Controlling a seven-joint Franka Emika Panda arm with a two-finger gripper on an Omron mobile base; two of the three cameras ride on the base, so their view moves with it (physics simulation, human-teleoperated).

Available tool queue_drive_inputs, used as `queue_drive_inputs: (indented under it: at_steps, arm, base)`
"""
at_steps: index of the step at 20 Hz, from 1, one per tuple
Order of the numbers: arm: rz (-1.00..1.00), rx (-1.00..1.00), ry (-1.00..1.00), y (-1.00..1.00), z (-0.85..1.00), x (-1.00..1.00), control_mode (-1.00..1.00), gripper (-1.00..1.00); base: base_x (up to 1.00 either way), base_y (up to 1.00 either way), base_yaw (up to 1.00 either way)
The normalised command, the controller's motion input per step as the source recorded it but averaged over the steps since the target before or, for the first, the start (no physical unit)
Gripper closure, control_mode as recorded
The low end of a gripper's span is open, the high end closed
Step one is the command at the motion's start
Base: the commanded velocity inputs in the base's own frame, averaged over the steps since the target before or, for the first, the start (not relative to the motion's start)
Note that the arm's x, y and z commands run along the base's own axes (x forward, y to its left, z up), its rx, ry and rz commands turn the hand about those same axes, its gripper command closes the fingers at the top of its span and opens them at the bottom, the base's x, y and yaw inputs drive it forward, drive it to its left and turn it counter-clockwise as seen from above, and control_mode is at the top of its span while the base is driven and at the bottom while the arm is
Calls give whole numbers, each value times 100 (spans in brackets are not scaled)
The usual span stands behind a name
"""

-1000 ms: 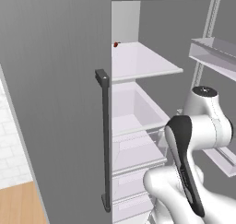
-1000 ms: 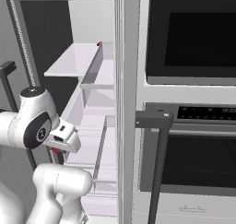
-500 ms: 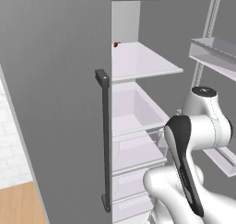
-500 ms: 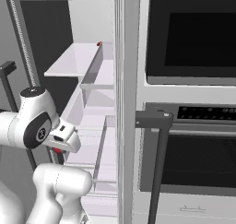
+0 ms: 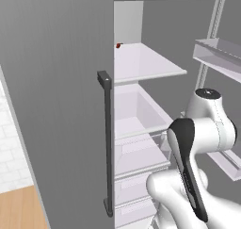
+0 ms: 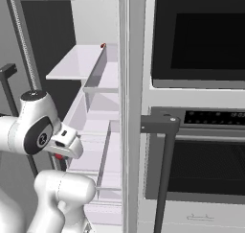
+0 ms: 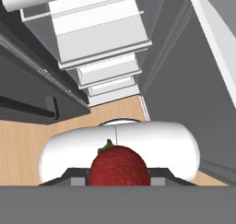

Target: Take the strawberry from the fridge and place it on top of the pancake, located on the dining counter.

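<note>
Hand view showed a red strawberry (image 7: 119, 165) with a small green leaf pinched between the gripper (image 7: 119, 178) jaws, close against the camera, with light wood floor (image 7: 27, 140) beyond it. Past that stood the fridge (image 7: 99, 43), open, its white drawers stacked one behind another. From the left base view, the fridge door (image 5: 56, 105) with its dark bar handle (image 5: 108, 143) stood ahead of the arm, and a small red thing (image 5: 118, 45) sat at the back of the upper shelf (image 5: 141, 63). In the right base view, a dark-fronted wall oven (image 6: 201, 117) stood just beside the fridge.

Fridge (image 5: 141, 82) open; red item (image 5: 118, 45) on shelf (image 5: 146, 65).
</note>
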Motion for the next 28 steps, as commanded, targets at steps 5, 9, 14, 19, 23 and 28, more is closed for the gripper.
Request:
queue_drive_inputs:
  at_steps: [5,9,14,19,23,28]
  arm:
    - [0,0,0,0,0,0,100,100]
    - [0,0,0,0,0,0,100,100]
    - [0,0,0,0,0,0,100,100]
    - [0,0,0,0,0,0,100,100]
    - [0,0,0,0,0,0,100,100]
    - [0,0,0,0,0,0,100,100]
  base:
    - [-29,37,-12]
    - [-62,37,-20]
    - [-67,29,-28]
    - [-68,20,-50]
    - [-57,3,-77]
    - [-56,0,-79]
